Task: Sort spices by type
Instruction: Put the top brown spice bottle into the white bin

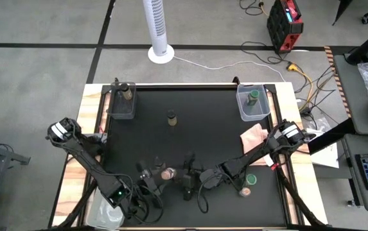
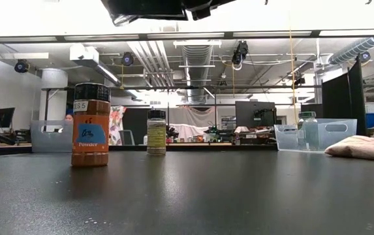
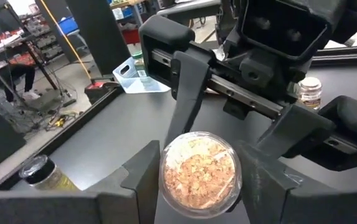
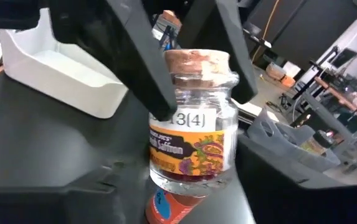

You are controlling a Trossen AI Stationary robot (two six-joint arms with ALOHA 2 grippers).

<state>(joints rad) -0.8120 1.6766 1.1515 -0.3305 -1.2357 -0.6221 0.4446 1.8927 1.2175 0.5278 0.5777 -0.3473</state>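
The pink-topped jar sits between the fingers of the left gripper, near the front edge of the table; the jaws are closed on its sides, as the left wrist view shows. Just to the right of it, the right gripper holds the same jar, which has a cork top and a label reading "13(4)"; its jaws grip the glass body. The two grippers are close together, almost facing each other.

Further right at the front stand a green-lidded jar and another pink-topped one, just beside each other. A dark-lidded jar with yellowish content stands alone in the middle of the table. The left tub at the back holds one dark-lidded jar, and the right tub holds one green-lidded jar. A pink cloth lies near the right tub. In the low view an orange powder jar stands close to the camera.
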